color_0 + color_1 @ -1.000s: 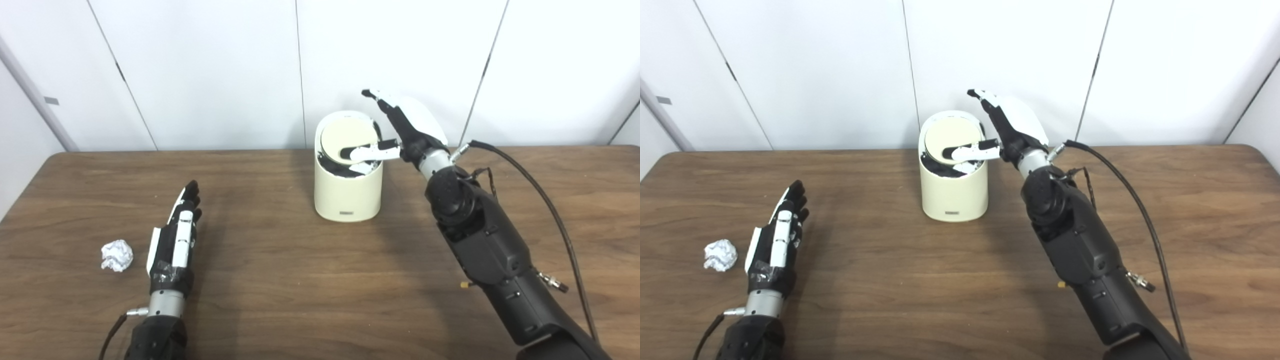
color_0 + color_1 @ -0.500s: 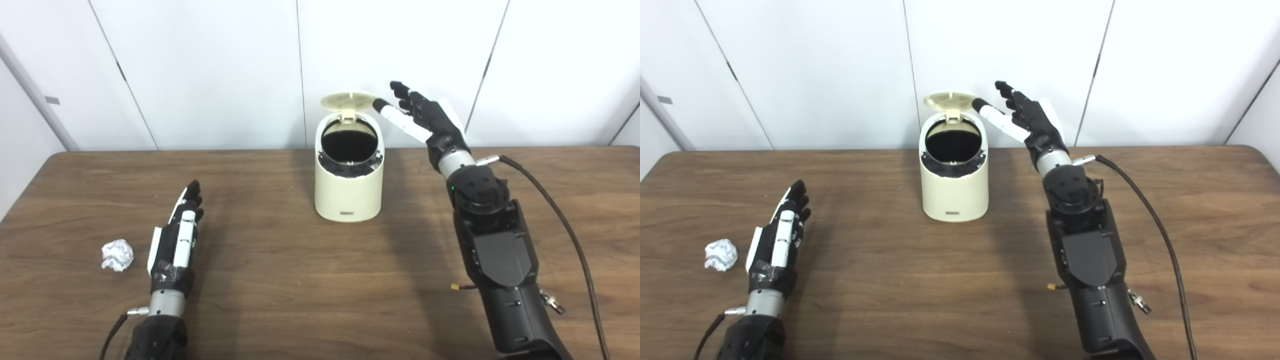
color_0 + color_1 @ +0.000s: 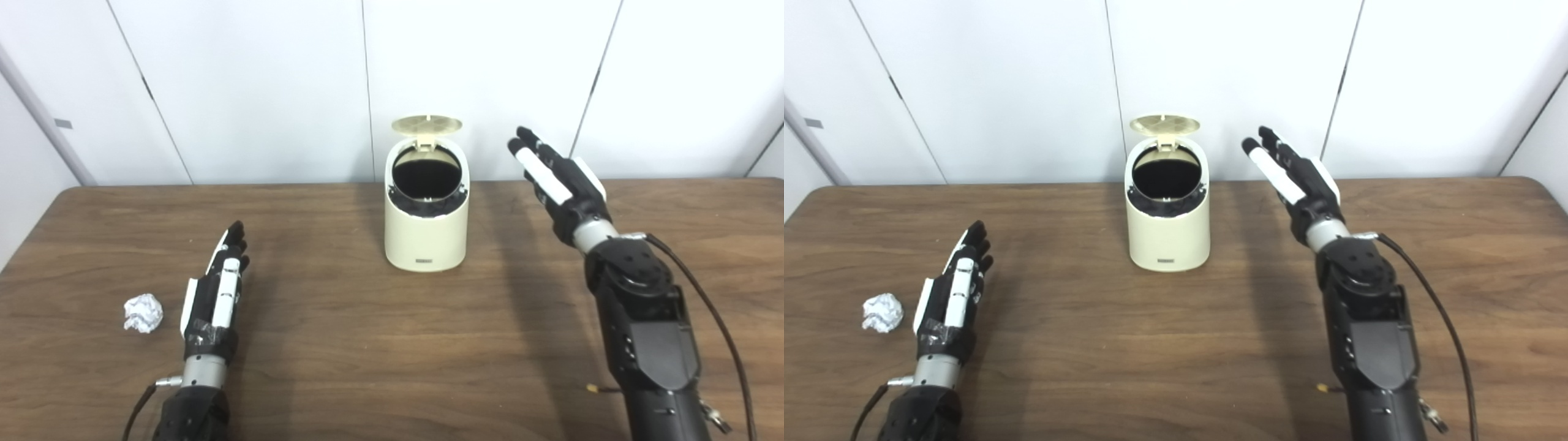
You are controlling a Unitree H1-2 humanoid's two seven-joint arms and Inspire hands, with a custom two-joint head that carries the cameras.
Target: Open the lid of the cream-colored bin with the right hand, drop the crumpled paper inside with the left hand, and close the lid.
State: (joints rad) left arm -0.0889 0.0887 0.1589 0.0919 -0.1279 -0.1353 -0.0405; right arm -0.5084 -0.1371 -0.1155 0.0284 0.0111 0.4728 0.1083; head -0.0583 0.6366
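Pulled back from the raised lid (image 3: 427,124), the right hand (image 3: 560,177) now hangs beside the cream-colored bin (image 3: 427,229), fingers extended, holding nothing. Left hand (image 3: 215,294) is held open and empty above the wooden table (image 3: 380,343), crumpled paper (image 3: 143,312) just beside it.

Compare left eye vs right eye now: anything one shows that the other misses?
Only the left eye view: nothing of note. Only the right eye view: the table's rounded far-right corner. Both: the cream bin with its lid standing open, the crumpled paper on the table beside the open left hand, and the open right hand raised beside the bin.
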